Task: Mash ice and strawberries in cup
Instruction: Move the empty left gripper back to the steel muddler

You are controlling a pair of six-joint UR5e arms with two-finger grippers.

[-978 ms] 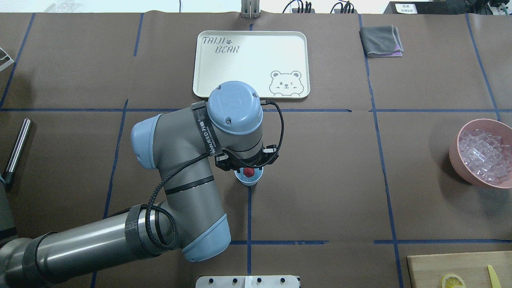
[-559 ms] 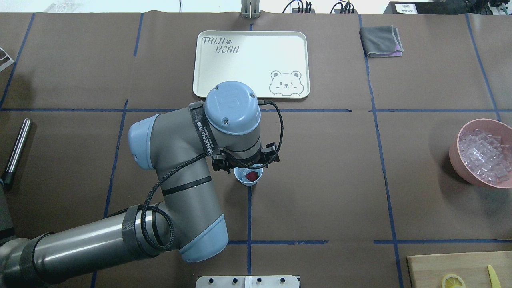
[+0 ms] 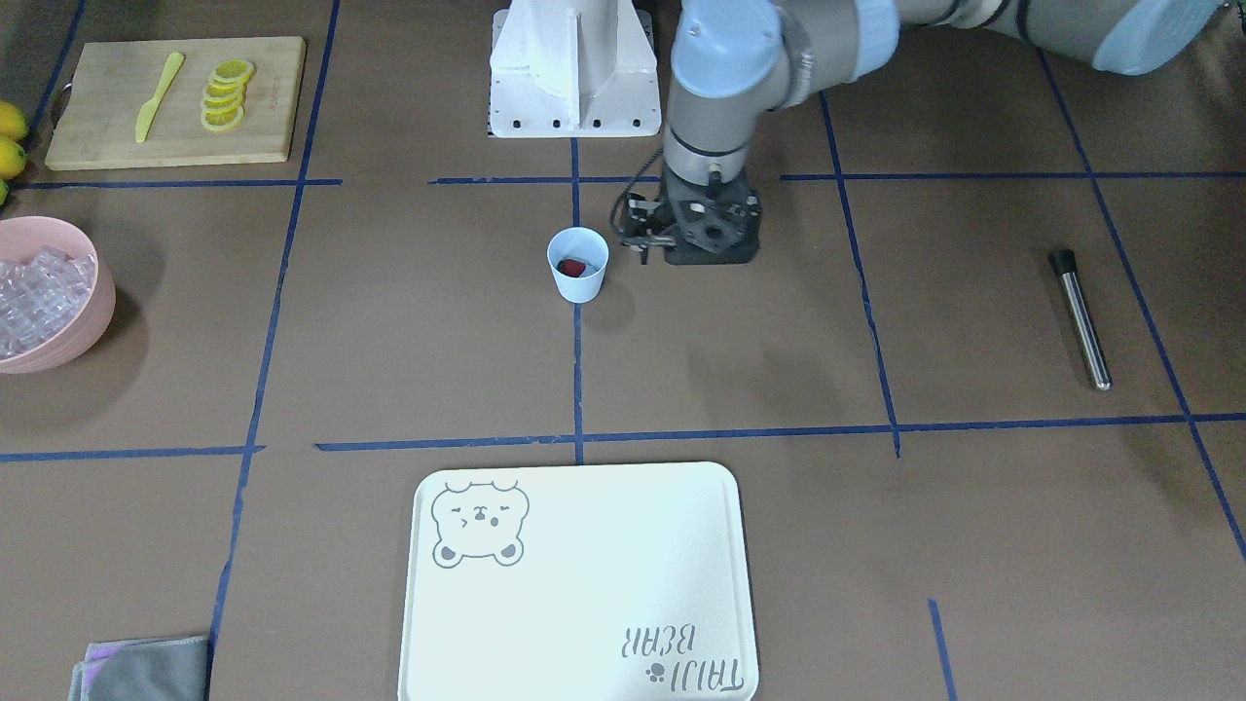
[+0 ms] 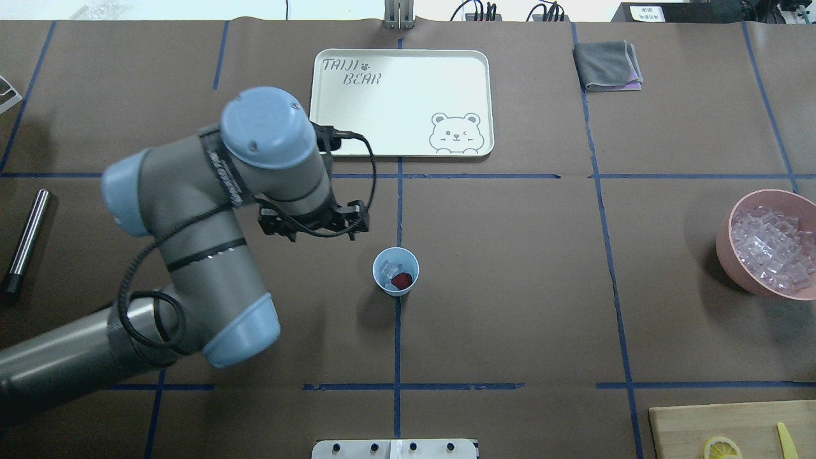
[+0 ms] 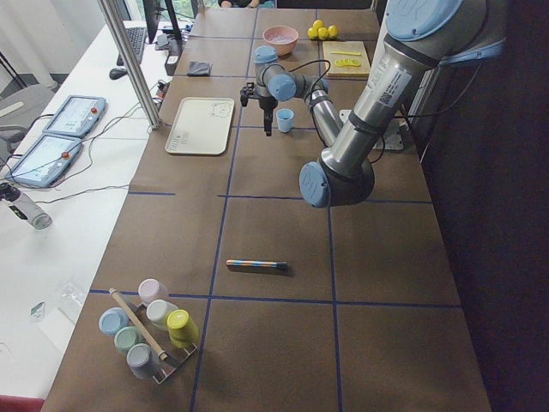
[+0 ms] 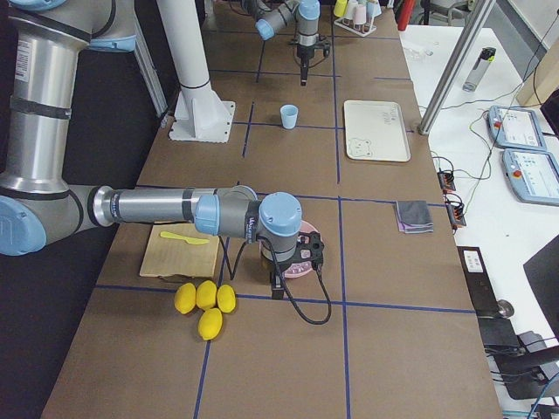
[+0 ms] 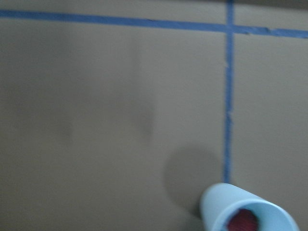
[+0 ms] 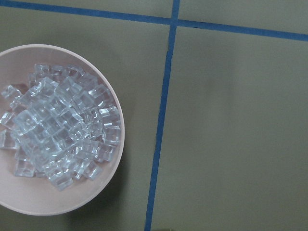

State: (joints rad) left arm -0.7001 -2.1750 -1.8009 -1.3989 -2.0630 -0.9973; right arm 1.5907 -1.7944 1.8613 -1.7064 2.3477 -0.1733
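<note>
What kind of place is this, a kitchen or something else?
Most likely a robotics lab, not a kitchen: a robot arm reaches over a table ruled with blue tape lines, and control tablets sit on the bench alongside.

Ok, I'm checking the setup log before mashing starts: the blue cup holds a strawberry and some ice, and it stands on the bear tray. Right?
Not quite. The cup does hold the strawberry and ice, but it stands on the table, on a blue tape line, well clear of the tray. The overhead exterior view shows this.
</note>
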